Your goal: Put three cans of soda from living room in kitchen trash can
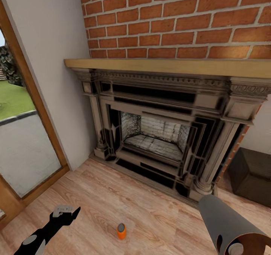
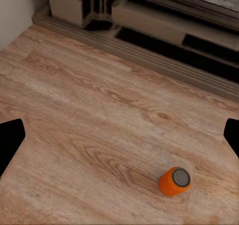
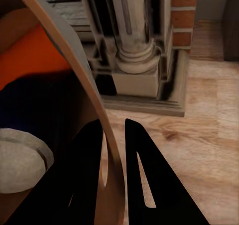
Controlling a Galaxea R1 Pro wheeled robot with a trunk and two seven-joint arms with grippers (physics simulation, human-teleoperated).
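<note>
Before the fireplace, orange can upright; left gripper jaws apart, right gripper clamped on bin rim. Risk: finger nudge topples can, rolls.

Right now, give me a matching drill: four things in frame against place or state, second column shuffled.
1. orange can
2. trash bin
3. left gripper
4. dark box

a. open, above the floor
b. gripped at its rim by the right gripper, cans inside
c. upright on the wood floor
d. right of the fireplace

Pairs: 1-c, 2-b, 3-a, 4-d
</note>
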